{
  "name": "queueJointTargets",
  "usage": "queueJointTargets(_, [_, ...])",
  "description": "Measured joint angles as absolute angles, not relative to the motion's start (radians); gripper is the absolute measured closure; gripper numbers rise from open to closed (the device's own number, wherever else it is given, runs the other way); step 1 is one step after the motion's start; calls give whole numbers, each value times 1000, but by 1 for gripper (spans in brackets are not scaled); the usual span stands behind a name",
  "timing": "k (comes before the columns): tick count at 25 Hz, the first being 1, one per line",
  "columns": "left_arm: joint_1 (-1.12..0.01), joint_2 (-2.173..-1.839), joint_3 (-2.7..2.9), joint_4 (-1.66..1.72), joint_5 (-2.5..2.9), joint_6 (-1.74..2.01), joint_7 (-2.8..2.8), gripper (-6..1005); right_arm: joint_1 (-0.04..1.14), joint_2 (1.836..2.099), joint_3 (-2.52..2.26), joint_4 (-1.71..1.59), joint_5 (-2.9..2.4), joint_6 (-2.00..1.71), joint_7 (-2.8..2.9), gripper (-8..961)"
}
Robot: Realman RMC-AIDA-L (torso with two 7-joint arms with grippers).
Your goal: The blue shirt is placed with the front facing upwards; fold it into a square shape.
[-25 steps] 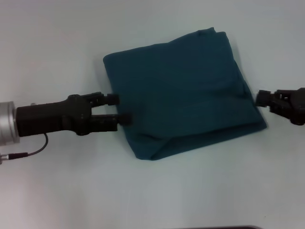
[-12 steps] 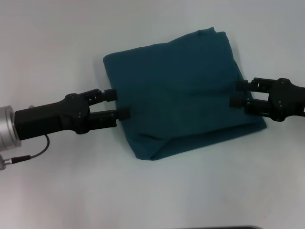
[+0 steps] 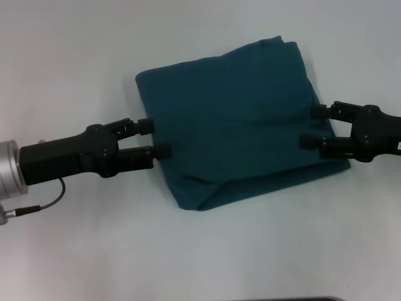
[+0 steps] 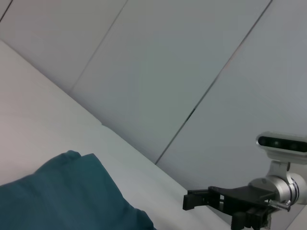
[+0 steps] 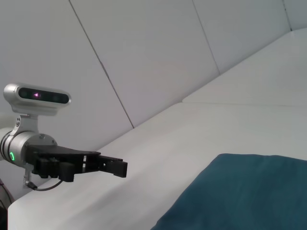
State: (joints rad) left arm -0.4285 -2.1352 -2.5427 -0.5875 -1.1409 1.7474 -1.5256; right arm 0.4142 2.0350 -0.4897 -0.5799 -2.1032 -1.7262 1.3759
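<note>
1. The desk is a plain pale surface that carries everything in the head view.
2. The blue shirt lies at the middle of the desk, folded into a rough, slightly skewed square. Plain fabric faces up, with a thicker rolled fold along its near edge.
3. The left arm reaches in nearly level from the left side of the desk, its black forearm pointing at the shirt's left edge.
4. The right arm comes in from the right side, also low and level, aimed at the shirt's right edge.
5. The left pincer has its fingers apart, one above the other in the head view. Their tips sit right at the shirt's left edge and clamp nothing.
6. The right pincer is spread wide. Its fingertips lie over the shirt's right margin, with no fabric gripped between them.
</note>
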Motion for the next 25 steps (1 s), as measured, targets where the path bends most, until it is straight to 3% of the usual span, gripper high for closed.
queueJointTargets(4, [-428, -2140, -2534, -590, -1138, 1741, -1517, 83, 425, 2041, -491, -580, -2103, -1720, 1378, 22])
queueJointTargets(12, [-428, -2141, -2533, -591, -1135, 1707, -1517, 84, 465, 2054, -491, -581, -2099, -1699, 1385, 24])
queueJointTargets(25, [-432, -2139, -2533, -594, -1135, 1707, -1524, 90, 485, 2021, -561, -609, -2103, -1749, 1422, 26])
